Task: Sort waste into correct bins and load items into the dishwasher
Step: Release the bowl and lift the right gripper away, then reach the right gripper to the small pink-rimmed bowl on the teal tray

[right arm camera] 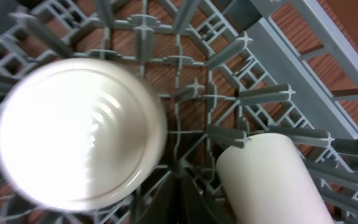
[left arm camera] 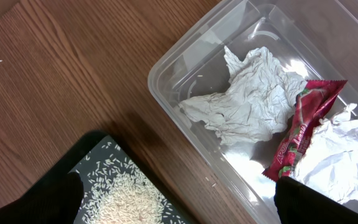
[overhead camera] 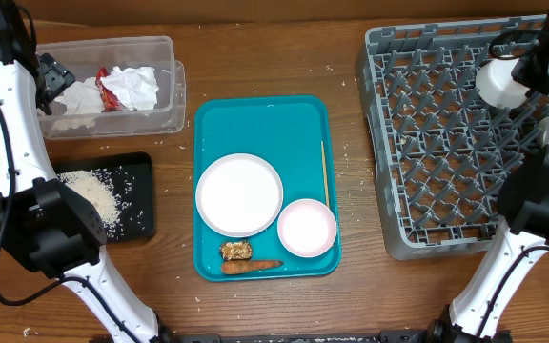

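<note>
My left gripper (overhead camera: 55, 81) (left arm camera: 179, 196) is open and empty, over the near edge of the clear waste bin (overhead camera: 174, 95) (left arm camera: 166, 68). The bin holds crumpled paper (overhead camera: 136, 84) (left arm camera: 247, 106) and a red wrapper (overhead camera: 109, 91) (left arm camera: 300, 127). My right gripper (overhead camera: 528, 72) (right arm camera: 194, 202) hovers over the grey dish rack (overhead camera: 446, 238) (right arm camera: 272, 37) with its fingers together. A white cup (overhead camera: 497, 84) (right arm camera: 79, 130) sits blurred just left of it, and a second white cup (right arm camera: 272, 180) lies to its right. The teal tray (overhead camera: 210, 124) holds a white plate (overhead camera: 239, 194), a white bowl (overhead camera: 307, 228), a thin stick (overhead camera: 325, 171), a carrot (overhead camera: 252, 266) and a brown food scrap (overhead camera: 235, 250).
A black tray (overhead camera: 139, 171) (left arm camera: 92, 155) with loose rice (overhead camera: 93, 195) (left arm camera: 129, 205) lies in front of the clear bin. Rice grains are scattered on the wooden table (overhead camera: 351, 305). The arm bases stand at the front left and front right corners.
</note>
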`<state>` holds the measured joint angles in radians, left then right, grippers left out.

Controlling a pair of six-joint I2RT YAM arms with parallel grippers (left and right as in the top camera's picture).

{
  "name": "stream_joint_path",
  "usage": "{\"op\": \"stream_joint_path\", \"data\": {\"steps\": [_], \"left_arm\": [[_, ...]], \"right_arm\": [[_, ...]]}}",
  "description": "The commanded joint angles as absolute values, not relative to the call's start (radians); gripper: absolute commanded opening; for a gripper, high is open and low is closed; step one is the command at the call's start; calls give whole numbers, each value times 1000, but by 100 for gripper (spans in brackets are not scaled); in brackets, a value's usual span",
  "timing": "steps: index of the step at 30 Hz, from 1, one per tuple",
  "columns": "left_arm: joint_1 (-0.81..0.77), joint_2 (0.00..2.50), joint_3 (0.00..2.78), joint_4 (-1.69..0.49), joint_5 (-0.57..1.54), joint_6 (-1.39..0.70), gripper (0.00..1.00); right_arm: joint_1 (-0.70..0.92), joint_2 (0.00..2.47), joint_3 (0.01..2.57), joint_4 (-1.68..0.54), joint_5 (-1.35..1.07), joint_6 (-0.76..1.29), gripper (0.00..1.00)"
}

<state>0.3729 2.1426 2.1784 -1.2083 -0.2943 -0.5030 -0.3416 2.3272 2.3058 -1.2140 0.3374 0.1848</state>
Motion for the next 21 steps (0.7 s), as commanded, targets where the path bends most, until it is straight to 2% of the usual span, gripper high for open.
{"op": "stream_joint_path", "data": {"steps": [1, 5, 8, 10, 15, 17, 18, 21], "left_arm": [[366, 2105, 2182, -1208, -295, -520, 100], [366, 2105, 2182, -1208, -295, -520, 100], [366, 2105, 2182, -1208, -294, -520, 100], [366, 2105, 2182, -1208, -295, -520, 100], [365, 2105, 2182, -1208, -295, -520, 100], [366, 2105, 2182, -1208, -295, -520, 100], [366, 2105, 2182, -1208, -295, -520, 100], [366, 2105, 2182, -1208, -295, -520, 100]], "right_arm": [[-305, 2223, 2389, -1250, 134, 210, 7], [-252, 2135, 2397, -1328, -256, 164, 38], [-192, 2103, 2397, -1403, -437, 123, 63], [-133, 2098, 2397, -1463, -459, 122, 70], [40, 2100, 2389, -1604, -380, 123, 74], [112, 2100, 2389, -1635, -346, 123, 81], [151, 2100, 2389, -1651, -330, 123, 100], [254, 2101, 2389, -1688, -302, 126, 100]]}}
